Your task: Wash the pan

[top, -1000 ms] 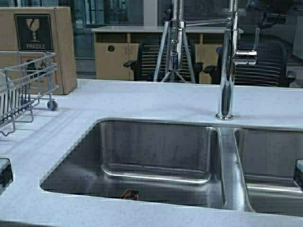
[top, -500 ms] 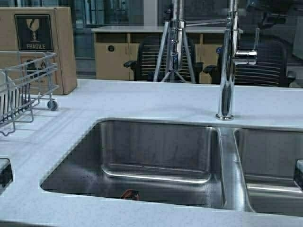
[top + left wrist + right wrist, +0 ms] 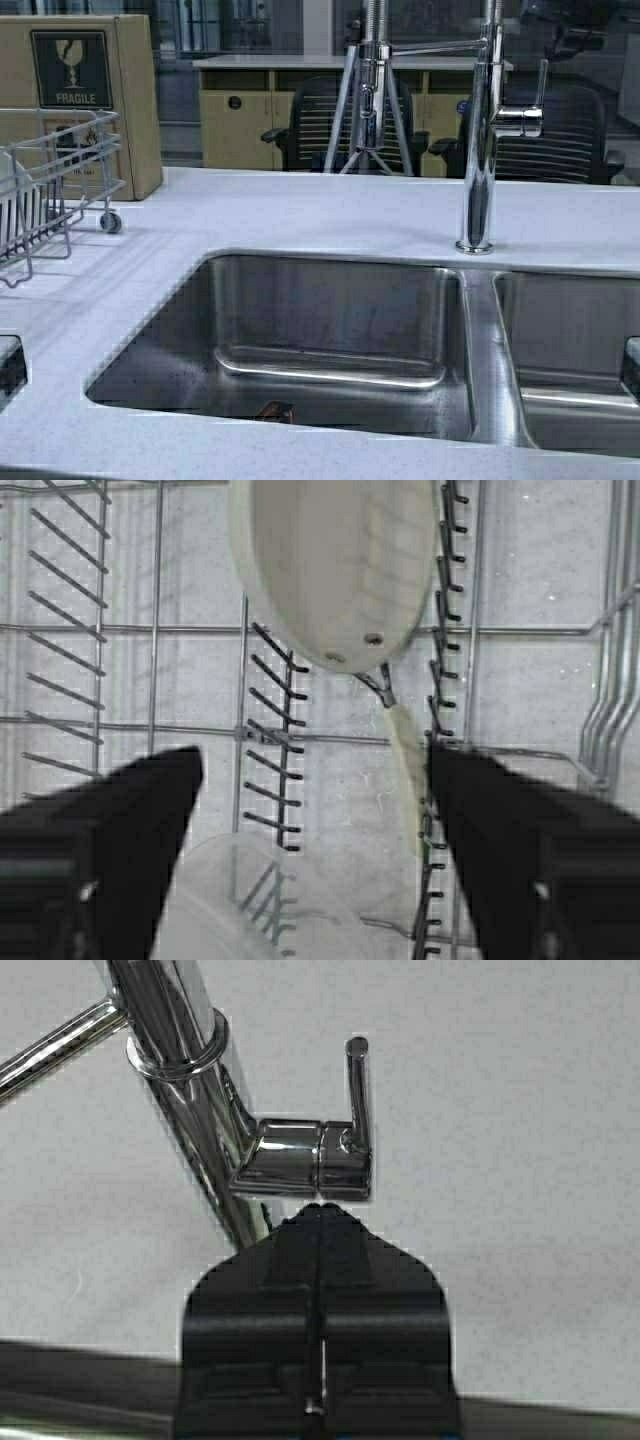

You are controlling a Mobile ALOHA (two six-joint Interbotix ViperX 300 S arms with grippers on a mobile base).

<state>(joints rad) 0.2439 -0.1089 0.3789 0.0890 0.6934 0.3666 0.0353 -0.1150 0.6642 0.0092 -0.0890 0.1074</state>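
In the left wrist view the cream pan [image 3: 330, 560] stands on edge in the wire dish rack [image 3: 150, 630], inside showing. Its pale handle [image 3: 405, 770] points toward my left gripper [image 3: 315, 760]. That gripper is open and empty over the rack, with one finger close beside the handle and not touching it. My right gripper [image 3: 320, 1208] is shut and empty, its tips just under the chrome tap lever [image 3: 345, 1150]. In the high view only the right gripper [image 3: 632, 368] shows, a dark shape at the top right.
The double steel sink [image 3: 330, 340] is sunk in the pale counter [image 3: 300, 215], with the tall tap [image 3: 480, 150] behind its divider. The dish rack [image 3: 60, 170] and a cardboard box [image 3: 85, 90] stand at the left. A clear dish [image 3: 270, 910] lies in the rack. A small brown thing [image 3: 273, 410] sits at the sink's near edge.
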